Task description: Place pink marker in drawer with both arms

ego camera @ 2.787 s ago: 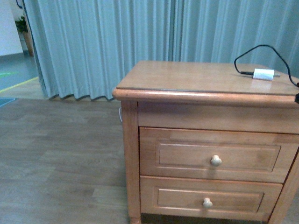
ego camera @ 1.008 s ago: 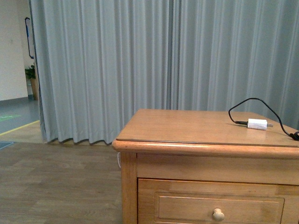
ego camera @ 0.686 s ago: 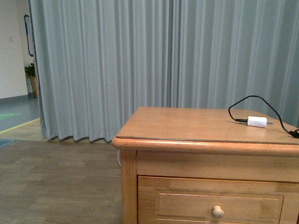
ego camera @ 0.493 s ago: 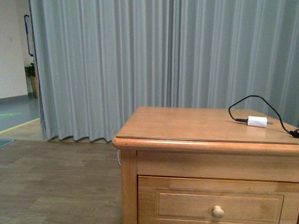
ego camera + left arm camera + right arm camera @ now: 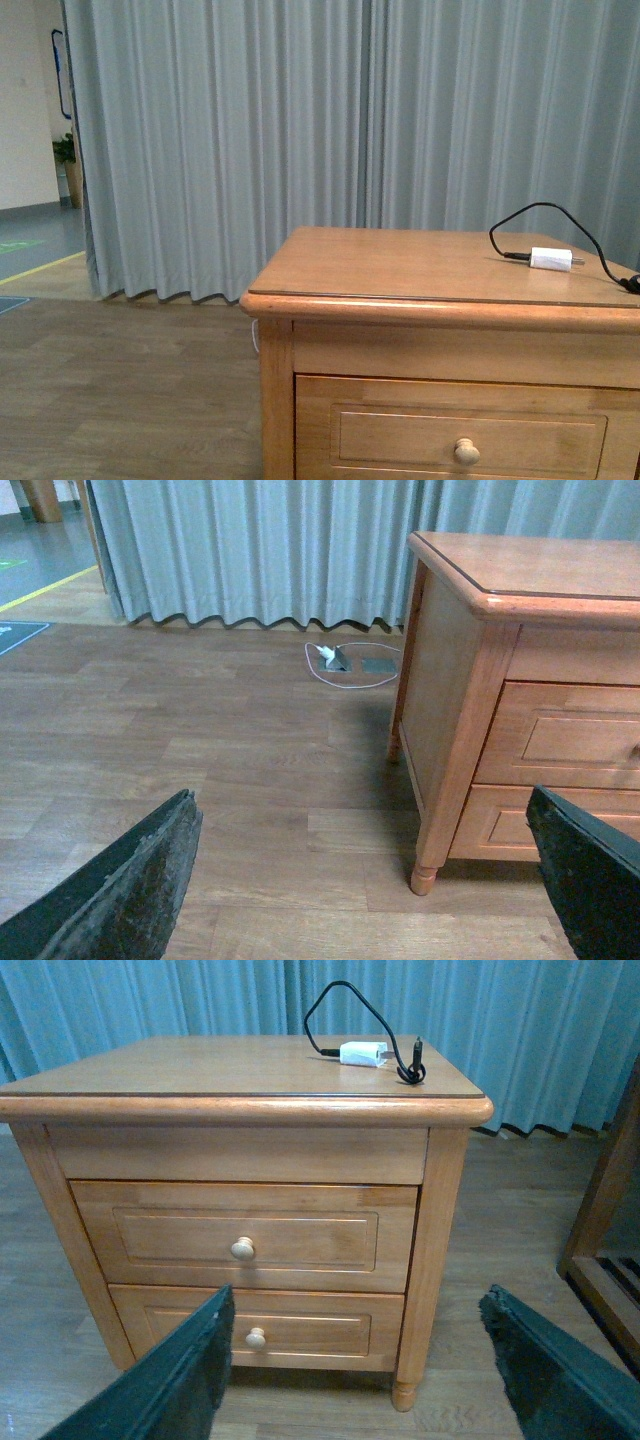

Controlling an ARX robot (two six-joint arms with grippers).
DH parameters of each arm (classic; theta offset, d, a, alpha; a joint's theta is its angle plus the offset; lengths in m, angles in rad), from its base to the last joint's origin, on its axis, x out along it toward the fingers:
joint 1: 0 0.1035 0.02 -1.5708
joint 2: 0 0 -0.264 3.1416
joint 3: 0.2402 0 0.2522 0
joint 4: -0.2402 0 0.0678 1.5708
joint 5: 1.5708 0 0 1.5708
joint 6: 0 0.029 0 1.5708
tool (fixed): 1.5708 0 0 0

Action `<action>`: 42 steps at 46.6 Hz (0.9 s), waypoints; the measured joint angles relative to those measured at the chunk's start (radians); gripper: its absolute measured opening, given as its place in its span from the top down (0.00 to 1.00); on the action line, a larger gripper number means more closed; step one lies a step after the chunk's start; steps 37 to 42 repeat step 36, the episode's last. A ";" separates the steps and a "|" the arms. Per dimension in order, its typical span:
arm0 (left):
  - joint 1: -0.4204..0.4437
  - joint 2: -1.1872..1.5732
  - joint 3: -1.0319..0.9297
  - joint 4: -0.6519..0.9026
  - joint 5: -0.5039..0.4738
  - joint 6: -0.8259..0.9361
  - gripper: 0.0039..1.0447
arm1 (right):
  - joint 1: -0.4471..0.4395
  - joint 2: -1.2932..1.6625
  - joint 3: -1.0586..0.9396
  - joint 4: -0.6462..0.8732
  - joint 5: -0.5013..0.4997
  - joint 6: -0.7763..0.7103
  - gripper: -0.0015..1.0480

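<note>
Ahead, in our front view, we see a honey-coloured wooden cabinet (image 5: 420,270) with a smooth, rounded top edge. Its drawer (image 5: 460,430), with a recessed panel front and a small round pale knob (image 5: 466,451), is closed. A white charger plug (image 5: 550,259) with a looping black cable (image 5: 545,215) lies on top, before pleated grey-blue curtains (image 5: 300,130). Neither arm shows here.

From our left wrist, the left gripper (image 5: 370,880) has its matte, rough black fingers (image 5: 130,890) spread wide over wood-plank flooring (image 5: 200,750), holding nothing.

From our right wrist, the right gripper (image 5: 365,1380) likewise stands wide apart and empty, facing both drawer fronts. We cannot find the pink marker in any view, and no writing is legible.
</note>
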 joint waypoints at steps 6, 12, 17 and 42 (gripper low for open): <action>0.000 0.000 0.000 0.000 0.000 0.000 0.06 | 0.000 0.000 0.000 0.000 0.000 0.000 0.08; 0.000 0.000 0.000 0.000 0.000 0.000 0.06 | 0.000 0.000 0.000 0.000 0.000 0.000 0.08; 0.000 0.000 0.000 0.000 0.000 0.000 0.06 | 0.000 0.000 0.000 0.000 0.000 0.000 0.08; 0.000 0.000 0.000 0.000 0.000 0.000 0.06 | 0.000 0.000 0.000 0.000 0.000 0.000 0.08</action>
